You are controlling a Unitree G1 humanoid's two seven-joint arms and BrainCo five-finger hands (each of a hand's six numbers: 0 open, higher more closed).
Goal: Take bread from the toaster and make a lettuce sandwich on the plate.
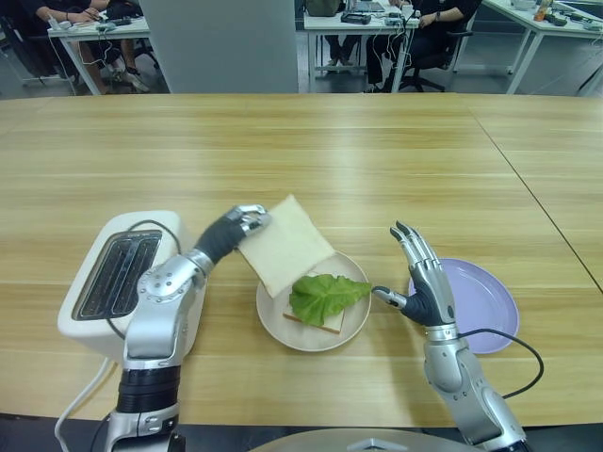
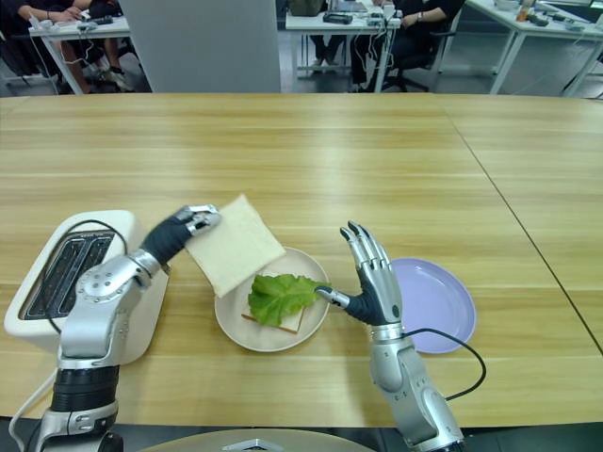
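Two bread slices: one in my grip, one on the plate.
My left hand (image 1: 247,222) is clamped on the upper slice (image 1: 285,247), tilted over the plate (image 1: 277,318). The lettuce (image 1: 325,295) lies on the lower slice (image 1: 327,325). My right hand (image 1: 426,284) is just beside the plate, fingers spread, holding nothing.

Toaster (image 1: 151,224): one, white, with two slots (image 1: 118,273) on top.
Cord (image 1: 77,407): one, white, at the toaster's near end.
Bread slices: two. One tilted slice (image 1: 285,245) held in a hand, one flat slice (image 1: 327,323) on a plate.
Lettuce leaf (image 1: 325,295): one, green.
Plates: two. One beige plate (image 1: 273,322), one purple plate (image 1: 490,315).
Robot hands: two. One left hand (image 1: 243,222), one right hand (image 1: 424,278).
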